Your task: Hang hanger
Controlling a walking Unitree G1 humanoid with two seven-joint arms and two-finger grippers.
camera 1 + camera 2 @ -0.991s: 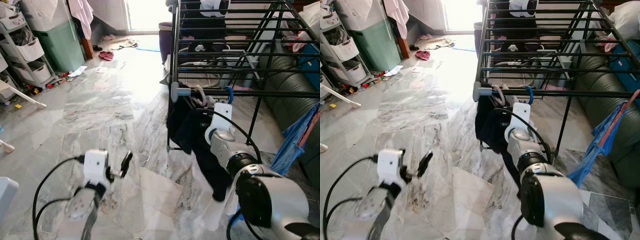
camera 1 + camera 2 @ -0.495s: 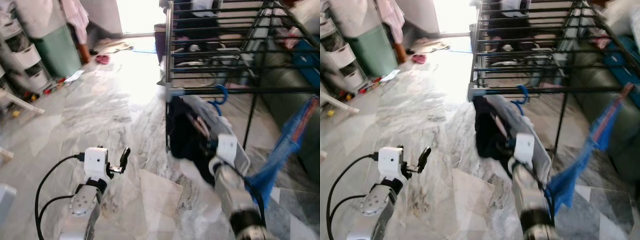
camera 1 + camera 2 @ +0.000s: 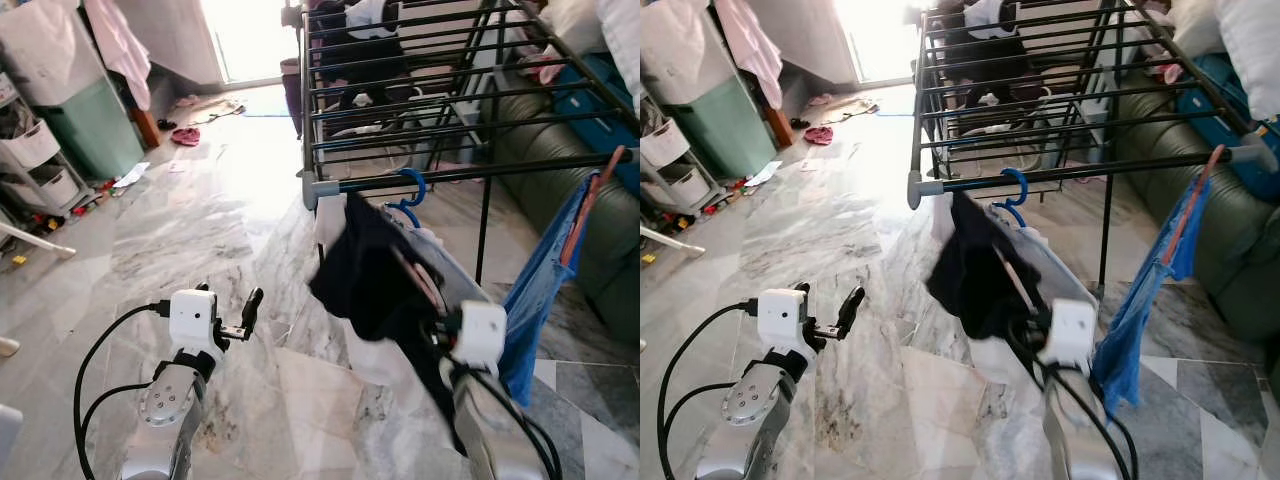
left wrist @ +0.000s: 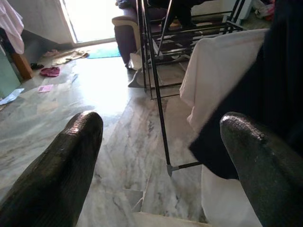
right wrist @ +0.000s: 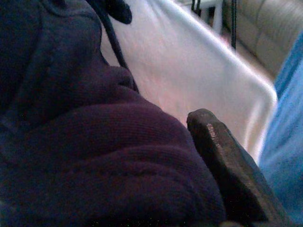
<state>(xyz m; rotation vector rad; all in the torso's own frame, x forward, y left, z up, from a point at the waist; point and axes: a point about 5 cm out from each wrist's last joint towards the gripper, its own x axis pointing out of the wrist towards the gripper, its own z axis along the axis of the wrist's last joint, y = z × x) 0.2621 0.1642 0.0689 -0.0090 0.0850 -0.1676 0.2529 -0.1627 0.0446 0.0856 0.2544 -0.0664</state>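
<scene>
Our blue hanger (image 3: 408, 187) hooks the drying rack's (image 3: 400, 100) front rail; right gripper (image 3: 440, 335) is buried in dark garment (image 3: 365, 270), grip state unclear. Left gripper (image 3: 250, 312) idles open.

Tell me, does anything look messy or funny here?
Yes. The dark garment at the right gripper hangs bunched and lopsided, not flat. Clothes and scraps also lie scattered on the marble floor near the bright doorway.
</scene>
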